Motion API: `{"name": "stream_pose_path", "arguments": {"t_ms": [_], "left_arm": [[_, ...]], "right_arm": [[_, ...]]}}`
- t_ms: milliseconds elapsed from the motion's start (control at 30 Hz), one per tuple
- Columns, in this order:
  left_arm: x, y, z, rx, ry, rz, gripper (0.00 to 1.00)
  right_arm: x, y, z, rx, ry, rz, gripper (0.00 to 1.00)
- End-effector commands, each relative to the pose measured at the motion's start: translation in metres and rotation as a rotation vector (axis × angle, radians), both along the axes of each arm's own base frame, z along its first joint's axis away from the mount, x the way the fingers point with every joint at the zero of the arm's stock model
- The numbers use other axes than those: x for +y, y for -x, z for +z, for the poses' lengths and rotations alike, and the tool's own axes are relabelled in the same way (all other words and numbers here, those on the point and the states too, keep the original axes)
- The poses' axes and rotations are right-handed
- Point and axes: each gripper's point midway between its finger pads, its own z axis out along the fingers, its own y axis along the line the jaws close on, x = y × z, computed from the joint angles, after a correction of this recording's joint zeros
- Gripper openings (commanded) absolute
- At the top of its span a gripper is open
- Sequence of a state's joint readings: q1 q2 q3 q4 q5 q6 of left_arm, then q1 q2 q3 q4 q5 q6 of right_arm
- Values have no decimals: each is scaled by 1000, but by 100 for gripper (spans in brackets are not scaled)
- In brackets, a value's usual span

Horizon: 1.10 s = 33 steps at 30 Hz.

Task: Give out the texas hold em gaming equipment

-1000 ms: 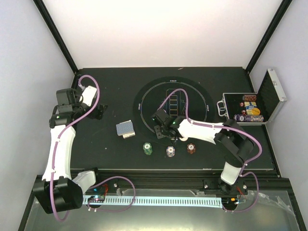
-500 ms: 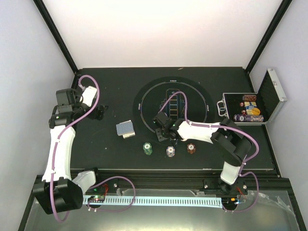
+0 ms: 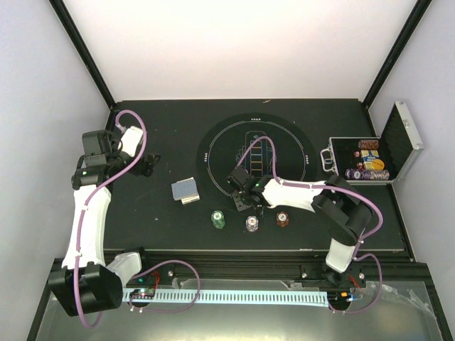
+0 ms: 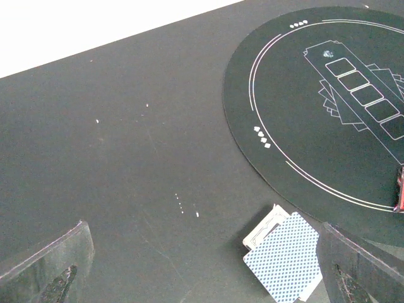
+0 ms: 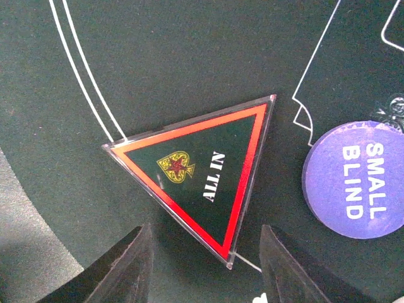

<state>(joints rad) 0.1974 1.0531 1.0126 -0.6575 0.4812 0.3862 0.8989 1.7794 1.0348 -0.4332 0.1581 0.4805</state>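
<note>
A red-edged triangle marker (image 5: 199,173) reading "ALL IN" lies flat on the round black mat (image 5: 189,57). One of its corners points between the fingers of my right gripper (image 5: 205,271), which is open and does not touch it. A purple "SMALL BLIND" button (image 5: 356,180) lies just to its right. In the top view the right gripper (image 3: 245,200) hovers at the mat's near edge. Green (image 3: 218,219), white (image 3: 252,223) and brown-red (image 3: 282,219) chip stacks stand in a row in front of it. A small deck of blue-backed cards (image 4: 287,252) lies left of the mat. My left gripper (image 4: 202,278) is wide open above the table beside the deck.
A silver metal case (image 3: 366,160) stands open at the right with more chips inside. The mat (image 3: 284,142) covers the table's middle. Purple cables loop over both arms. The left arm (image 3: 89,206) reaches along the table's left side.
My right gripper has shifted slightly toward the near edge of the mat and its jaws are about as open as before. The left arm has not moved.
</note>
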Motion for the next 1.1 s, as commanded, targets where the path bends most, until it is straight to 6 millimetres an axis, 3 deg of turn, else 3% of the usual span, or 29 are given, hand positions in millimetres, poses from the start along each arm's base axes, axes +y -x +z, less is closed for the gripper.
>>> {"name": "stream_pose_path", "arguments": {"t_ms": [0, 133, 467, 633, 867, 1067], "left_arm": [[-2, 1, 24, -56, 14, -11, 99], [-2, 1, 25, -57, 13, -11, 99], [-4, -1, 28, -52, 26, -22, 99], [-2, 1, 28, -39, 24, -14, 99], [0, 3, 18, 6, 27, -4, 99], [2, 7, 13, 39, 15, -4, 99]], "right_arm": [[0, 0, -6, 8, 21, 15, 46], [6, -4, -10, 12, 26, 23, 36], [26, -28, -22, -20, 75, 68, 33], [52, -58, -20, -57, 88, 112, 31], [85, -116, -16, -66, 68, 117, 29], [116, -150, -15, -65, 56, 123, 29]]}}
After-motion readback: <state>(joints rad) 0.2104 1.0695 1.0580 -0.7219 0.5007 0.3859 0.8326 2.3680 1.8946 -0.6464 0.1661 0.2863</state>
